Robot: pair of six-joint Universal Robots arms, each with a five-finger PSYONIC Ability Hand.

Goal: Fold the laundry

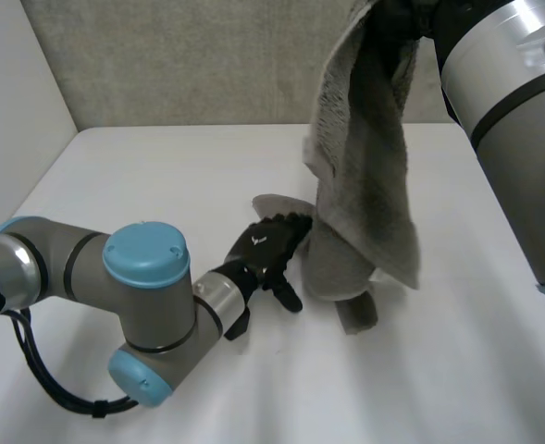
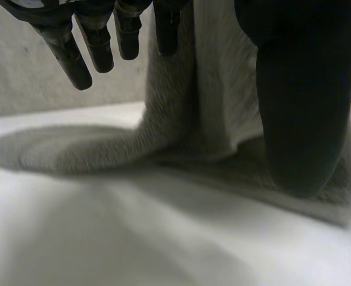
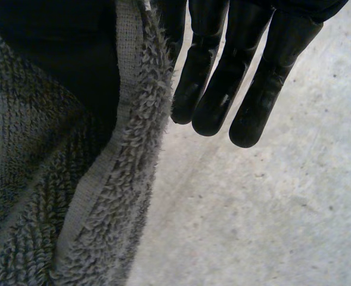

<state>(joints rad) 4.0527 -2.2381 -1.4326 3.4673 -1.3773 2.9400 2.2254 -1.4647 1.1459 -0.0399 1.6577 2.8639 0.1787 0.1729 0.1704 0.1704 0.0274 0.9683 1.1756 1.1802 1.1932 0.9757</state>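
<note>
Towel [image 1: 365,139] hangs from the raised right hand [image 3: 217,77], pinched at its top edge, so it falls straight; its lower end lies on the table [image 1: 142,176]. Left hand [image 1: 265,250], fingers loosely spread, touches that end, probably to take a corner

A grey terry towel [image 1: 365,157] hangs as a long, narrow drape, lifted by its top end high above the far half of the white table [image 1: 161,176]. It is doubled loosely along its length, so the side edges curl inward. Its lower end is bunched on the tabletop near the middle. From that heap one flap lies flat on the table (seen in the left wrist view [image 2: 86,152] as a low tongue of cloth), and a small corner pokes out toward the front. Up close [image 3: 103,208], the pile is shaggy loops, with a flat woven band along the hem.
</note>
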